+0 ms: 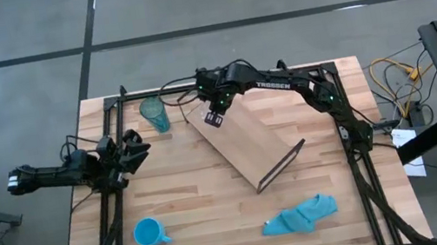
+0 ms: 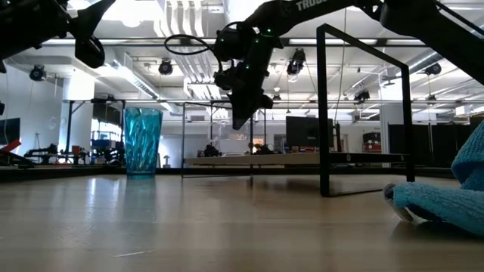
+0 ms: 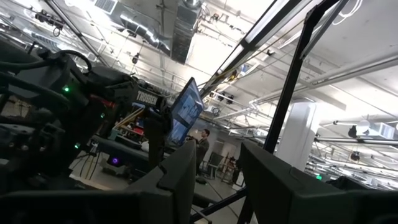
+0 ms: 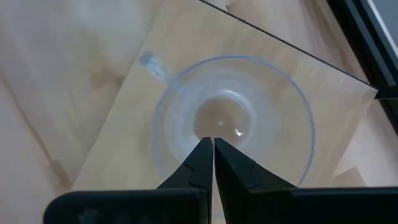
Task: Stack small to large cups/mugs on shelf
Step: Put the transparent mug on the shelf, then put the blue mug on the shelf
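Three vessels belong to this task, and the first and smallest appears to be the one below the right tool. The right tool (image 1: pixel 216 116) hangs above the end of the long light-wood shelf board (image 1: pixel 250 142) with black wire frame ends. Directly below it, in the right wrist view, the small clear glass cup (image 4: pixel 233 118) stands mouth up on that board. The tool's two dark fingers (image 4: pixel 200 163) are pressed together with no gap, clenched on nothing; they appear to be above the cup rim without touching it, though depth is hard to judge. The tall translucent teal-green tumbler (image 1: pixel 154 115) stands on the tabletop (image 1: pixel 199 222) just beside this tool, off the shelf. The bright blue handled mug (image 1: pixel 149 233) sits well apart from it, nearer the left tool (image 1: pixel 136 149), which waits with its fingers apart, released. Judged next: fetch the blue mug and set it beside the glass cup without knocking the latter.
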Motion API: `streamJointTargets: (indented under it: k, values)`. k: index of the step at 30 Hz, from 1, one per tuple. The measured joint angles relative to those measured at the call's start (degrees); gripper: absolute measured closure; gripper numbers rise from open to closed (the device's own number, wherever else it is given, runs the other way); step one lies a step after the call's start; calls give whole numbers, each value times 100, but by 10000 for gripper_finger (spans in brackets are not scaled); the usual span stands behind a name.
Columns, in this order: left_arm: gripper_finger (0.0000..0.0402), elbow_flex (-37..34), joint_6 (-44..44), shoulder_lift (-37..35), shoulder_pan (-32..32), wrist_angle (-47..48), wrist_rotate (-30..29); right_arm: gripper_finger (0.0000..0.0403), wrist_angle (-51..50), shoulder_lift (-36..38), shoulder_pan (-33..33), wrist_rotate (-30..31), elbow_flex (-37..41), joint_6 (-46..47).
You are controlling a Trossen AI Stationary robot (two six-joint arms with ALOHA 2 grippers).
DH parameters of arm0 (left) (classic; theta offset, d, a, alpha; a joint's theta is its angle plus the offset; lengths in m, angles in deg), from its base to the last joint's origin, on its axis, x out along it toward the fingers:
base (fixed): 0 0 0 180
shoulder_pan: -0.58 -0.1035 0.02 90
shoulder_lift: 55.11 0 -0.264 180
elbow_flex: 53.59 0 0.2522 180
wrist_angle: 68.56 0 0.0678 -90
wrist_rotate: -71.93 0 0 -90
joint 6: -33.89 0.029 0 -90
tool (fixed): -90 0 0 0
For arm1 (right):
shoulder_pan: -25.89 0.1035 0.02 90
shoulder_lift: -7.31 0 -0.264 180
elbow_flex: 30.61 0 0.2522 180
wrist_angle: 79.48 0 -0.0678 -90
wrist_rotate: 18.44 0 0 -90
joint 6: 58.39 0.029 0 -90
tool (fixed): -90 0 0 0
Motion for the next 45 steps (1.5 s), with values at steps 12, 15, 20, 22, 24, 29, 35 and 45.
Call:
streamJointTargets:
  k: [12,15,20,22,24,29,35,45]
  values:
    - [288,0,-1,1,-1,-6,0,395,51,0,30,55,-139,-1]
    - [288,0,-1,-2,-1,-9,0,395,27,0,68,53,-316,24]
    - [288,0,-1,7,-2,-12,-4,394,-190,27,165,54,-724,-4]
    - [288,33,-1,8,0,22,-6,394,-378,54,231,49,-941,-114]
    - [288,159,27,64,0,7,-7,394,-678,80,303,33,-1175,-153]
    - [288,732,51,336,0,734,170,394,-1249,450,498,-241,-1085,-87]
    - [288,1996,31,925,2,3971,355,387,-1951,657,855,-298,-1085,-195]
    - [288,3833,-754,1856,2,6535,975,339,-2732,664,1472,-1064,-1073,-324]
